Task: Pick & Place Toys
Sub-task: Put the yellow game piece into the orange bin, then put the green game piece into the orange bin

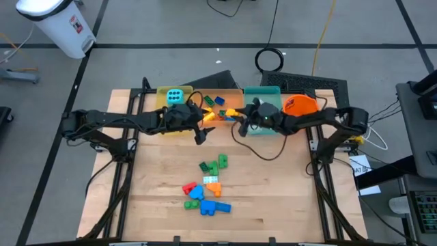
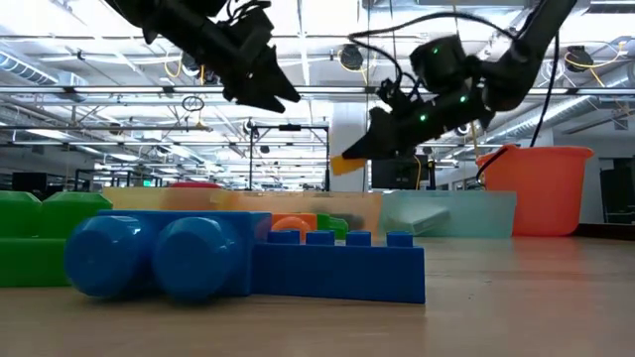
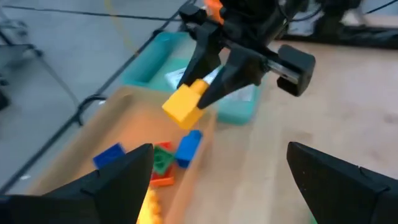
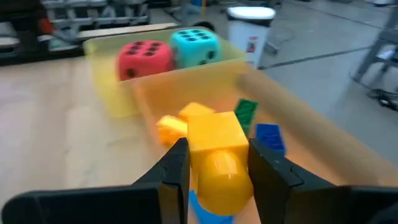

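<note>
My right gripper [image 1: 237, 117] is shut on a yellow brick [image 4: 214, 134] above the orange tray [image 1: 220, 102]; the brick also shows in the left wrist view [image 3: 185, 107]. My left gripper [image 1: 201, 128] is open and empty just left of it, fingers spread wide [image 3: 217, 180]. A red die [image 4: 144, 59] and a cyan die [image 4: 194, 45] sit in the yellow tray [image 1: 164, 109]. Several bricks [image 4: 268, 137] lie in the orange tray. Several loose bricks [image 1: 208, 184] lie on the table's middle. My right gripper pinches the yellow brick by two opposite sides [image 4: 194, 146] between its two fingers. The fingers slant down toward the table's left, and the brick sits at their free ends [image 2: 347, 164]. The brick is lifted clear, above the orange tray.
A teal tray [image 1: 263, 96] stands right of the orange one, with an orange bucket [image 1: 302, 104] beyond it at the far right. In the low view a large blue brick [image 2: 337, 268] and a green one [image 2: 40, 238] fill the foreground.
</note>
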